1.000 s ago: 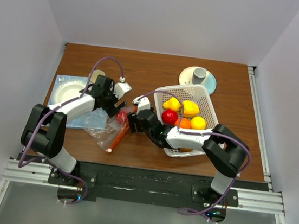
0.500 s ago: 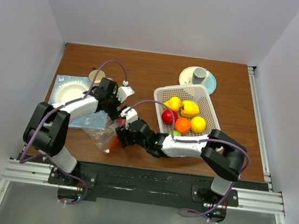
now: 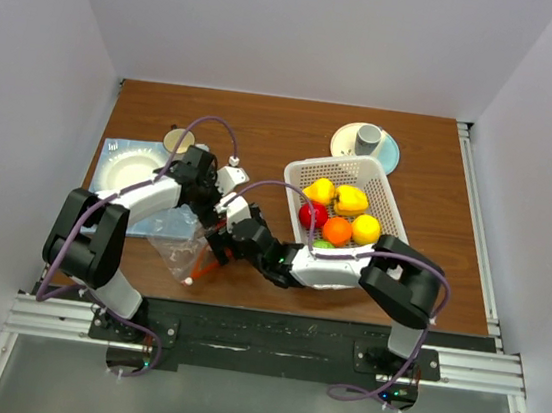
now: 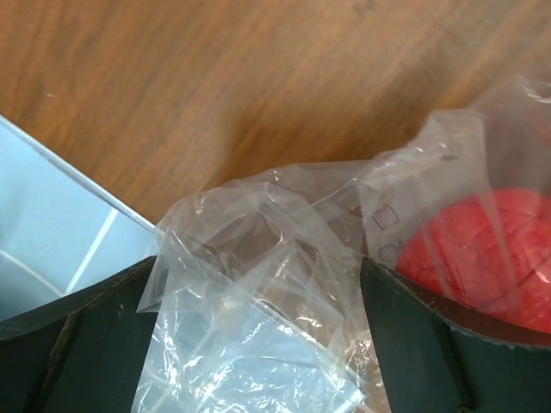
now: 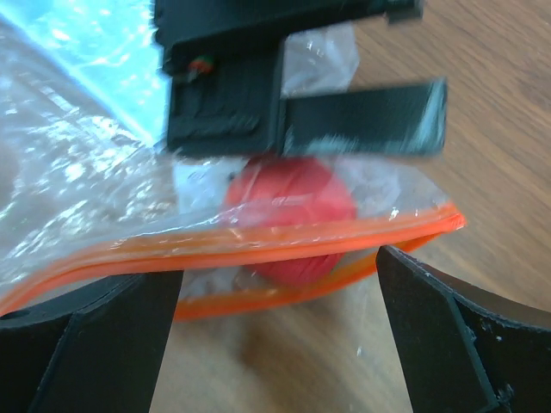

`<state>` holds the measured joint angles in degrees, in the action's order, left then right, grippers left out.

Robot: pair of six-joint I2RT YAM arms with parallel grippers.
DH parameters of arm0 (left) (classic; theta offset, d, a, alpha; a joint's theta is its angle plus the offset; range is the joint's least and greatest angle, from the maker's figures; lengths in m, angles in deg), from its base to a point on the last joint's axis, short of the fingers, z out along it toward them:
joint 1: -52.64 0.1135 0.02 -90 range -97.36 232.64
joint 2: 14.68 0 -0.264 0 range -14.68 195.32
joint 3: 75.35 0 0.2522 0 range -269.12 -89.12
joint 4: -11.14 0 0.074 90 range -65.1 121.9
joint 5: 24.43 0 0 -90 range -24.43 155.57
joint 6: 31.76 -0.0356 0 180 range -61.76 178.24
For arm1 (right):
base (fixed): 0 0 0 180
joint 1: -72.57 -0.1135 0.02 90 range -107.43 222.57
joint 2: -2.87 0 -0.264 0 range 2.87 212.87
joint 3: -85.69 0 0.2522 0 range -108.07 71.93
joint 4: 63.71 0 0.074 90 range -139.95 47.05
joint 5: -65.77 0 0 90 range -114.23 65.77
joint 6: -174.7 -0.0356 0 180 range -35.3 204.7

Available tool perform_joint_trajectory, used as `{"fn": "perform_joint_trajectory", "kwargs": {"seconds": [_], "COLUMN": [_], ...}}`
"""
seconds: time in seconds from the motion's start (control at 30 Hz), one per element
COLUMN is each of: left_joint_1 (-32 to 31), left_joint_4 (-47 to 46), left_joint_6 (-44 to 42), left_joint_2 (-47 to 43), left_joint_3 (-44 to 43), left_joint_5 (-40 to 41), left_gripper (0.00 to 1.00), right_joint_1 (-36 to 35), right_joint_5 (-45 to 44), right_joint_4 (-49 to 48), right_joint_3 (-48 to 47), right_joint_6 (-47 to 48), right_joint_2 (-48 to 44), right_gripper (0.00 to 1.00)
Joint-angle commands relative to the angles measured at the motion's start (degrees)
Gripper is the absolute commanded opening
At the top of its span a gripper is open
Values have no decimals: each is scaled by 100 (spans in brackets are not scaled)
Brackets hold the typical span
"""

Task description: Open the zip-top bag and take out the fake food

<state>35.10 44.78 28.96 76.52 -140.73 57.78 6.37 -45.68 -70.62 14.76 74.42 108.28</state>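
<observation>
Closest to me, on the near-left part of the table (image 3: pixel 265 130), the zip-top bag (image 3: pixel 175 247) lies crumpled. My right gripper (image 5: pixel 280 275) sits right at its mouth with both fingers spread wide and nothing between them but air. In the right wrist view the orange zip strip (image 5: pixel 258 251) runs crosswise just ahead of the fingertips, its long axis going from one finger toward the other. Its two lips look parted. Through that gap, dead ahead and roughly centred between the fingers, is a red piece (image 5: pixel 293 202) of the fake food, inside the bag. I judge the next move turns on this: the piece lies straight forward through the mouth, so a short push in should bracket it. Closing where I am would only crush the strip lengthwise.

Just beyond the red piece, my left gripper (image 4: pixel 258 267) comes in from the far side. Its fingers are also apart, with loose film bunched between them, and I can't see them pinching it. The right gripper is the better placed of the two, since it faces the opening.

Farther right, more fake food (image 3: pixel 340 214) sits in the white basket (image 3: pixel 342 161), and a grey cup (image 3: pixel 368 137) stands beyond that.
</observation>
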Motion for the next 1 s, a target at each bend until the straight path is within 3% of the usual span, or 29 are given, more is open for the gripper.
{"fn": "perform_joint_trajectory", "kwargs": {"seconds": [0.0,0.3,0.47,0.53,0.67,0.83,0.97], "left_joint_1": [-21,-21,-21,-21,-21,-21,-21], "left_joint_4": [499,482,236,166,200,333,341], "left_joint_6": [-315,-254,-140,-61,80,273,414], "left_joint_2": [-67,3,65,143,381,653,549], "left_joint_3": [-59,-112,-77,-112,-252,-446,-604], "left_joint_5": [-390,-346,181,339,507,603,463], "left_gripper": [100,100,100,100,100,100,100], "right_joint_1": [115,124,124,133,124,133,142], "right_joint_5": [-26,308,194,133,-7,89,-542], "right_joint_4": [-210,-131,247,335,493,1378,2048], "right_joint_3": [-391,-585,-480,-322,161,443,750], "right_joint_6": [211,-140,-211,-202,-290,-378,-378], "right_joint_2": [252,604,385,69,-555,-1723,-2944], "right_gripper": [98,94,77,67,54,55,56]}}
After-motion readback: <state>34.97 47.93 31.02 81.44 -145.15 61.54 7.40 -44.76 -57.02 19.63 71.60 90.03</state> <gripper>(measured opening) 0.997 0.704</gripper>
